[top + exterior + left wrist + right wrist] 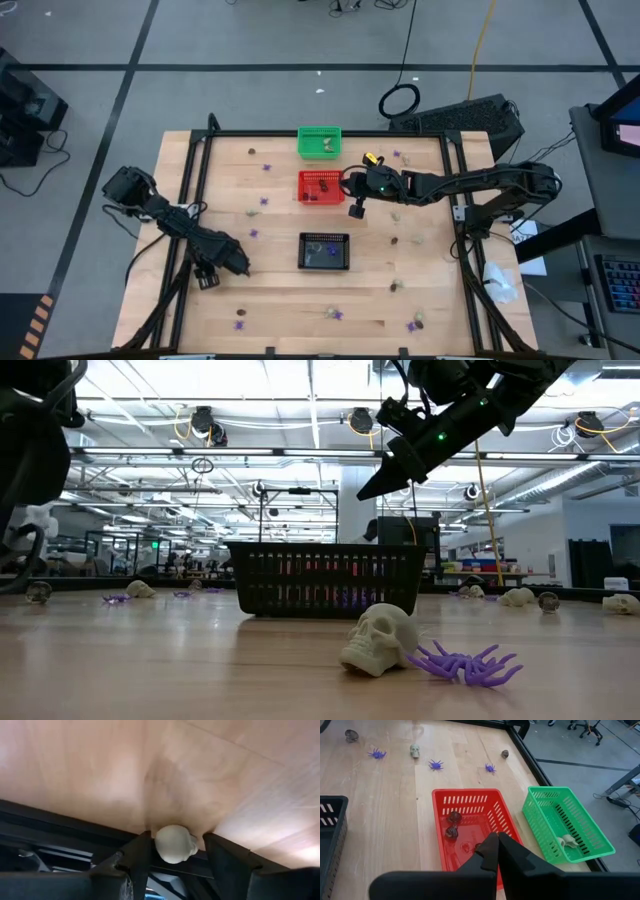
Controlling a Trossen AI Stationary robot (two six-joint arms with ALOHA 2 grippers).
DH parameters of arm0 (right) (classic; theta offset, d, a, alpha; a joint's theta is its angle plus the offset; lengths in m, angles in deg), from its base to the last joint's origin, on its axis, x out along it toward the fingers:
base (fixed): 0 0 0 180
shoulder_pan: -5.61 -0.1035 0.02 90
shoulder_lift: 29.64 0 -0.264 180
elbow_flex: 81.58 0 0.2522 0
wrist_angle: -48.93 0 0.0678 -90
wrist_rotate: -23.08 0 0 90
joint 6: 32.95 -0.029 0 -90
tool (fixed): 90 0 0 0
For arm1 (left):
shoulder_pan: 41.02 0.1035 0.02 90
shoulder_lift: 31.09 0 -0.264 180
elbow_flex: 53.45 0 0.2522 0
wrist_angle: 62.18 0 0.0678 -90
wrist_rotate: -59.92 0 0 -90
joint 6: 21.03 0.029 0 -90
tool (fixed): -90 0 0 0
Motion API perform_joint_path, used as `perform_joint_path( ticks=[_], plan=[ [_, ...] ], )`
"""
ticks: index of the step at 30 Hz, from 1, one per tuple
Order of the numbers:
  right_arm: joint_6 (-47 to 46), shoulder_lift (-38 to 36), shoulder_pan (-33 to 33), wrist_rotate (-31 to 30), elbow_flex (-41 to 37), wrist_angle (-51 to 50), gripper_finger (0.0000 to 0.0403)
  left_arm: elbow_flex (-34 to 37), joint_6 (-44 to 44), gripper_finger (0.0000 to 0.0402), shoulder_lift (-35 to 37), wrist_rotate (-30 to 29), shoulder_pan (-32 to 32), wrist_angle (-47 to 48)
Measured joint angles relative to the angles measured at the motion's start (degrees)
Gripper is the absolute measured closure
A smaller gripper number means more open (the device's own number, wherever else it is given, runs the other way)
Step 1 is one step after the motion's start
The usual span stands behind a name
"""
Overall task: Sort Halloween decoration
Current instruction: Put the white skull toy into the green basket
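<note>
Three baskets sit on the table: one green (319,142) at the top middle, one red (321,186) just below it, and one black (325,251) lower down. Two robot arms reach in.

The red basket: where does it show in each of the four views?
High view: red basket at centre, below the green basket.
Low view: not identifiable; the black basket fills the middle.
Left wrist view: not in it.
Right wrist view: centre, beside the green basket, the shared landmark.

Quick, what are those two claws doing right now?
Left gripper: open around a small pale cream skull.
Right gripper: shut, empty, above the red mesh basket.
</note>
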Motion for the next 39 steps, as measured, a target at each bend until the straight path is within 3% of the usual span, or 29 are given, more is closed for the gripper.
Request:
perform_joint_path(
  ticks=[6, 16, 20, 24, 29, 34, 39],
  plan=[
    [0.0, 0.0, 0.0, 0.0, 0.0, 0.0, 0.0403, -1.3, 0.7, 0.0220, 0.0, -1.4, 0.0, -0.8],
    [0.0, 0.0, 0.0, 0.0, 0.0, 0.0, 0.0403, -7.1, 10.3, 0.0317, 0.0, -8.9, -0.1, -4.1],
    [0.0, 0.0, 0.0, 0.0, 0.0, 0.0, 0.0403, -11.1, 12.8, 0.0328, 0.0, -11.3, 0.0, -4.2],
    [0.0, 0.0, 0.0, 0.0, 0.0, 0.0, 0.0403, -13.3, 13.0, 0.0305, 0.0, -11.1, -0.9, 2.2],
    [0.0, 0.0, 0.0, 0.0, 0.0, 0.0, 0.0403, -11.1, 12.0, 0.0246, 0.0, -10.7, -2.5, 9.0],
    [0.0, 0.0, 0.0, 0.1, 0.0, 0.0, 0.0403, -7.9, 10.5, 0.0198, -0.1, -9.8, -2.7, 8.1],
    [0.0, 0.0, 0.0, 0.1, 0.0, 0.0, 0.0403, -6.5, 10.5, 0.0185, -0.1, -6.9, -2.8, 8.1]
  ],
)
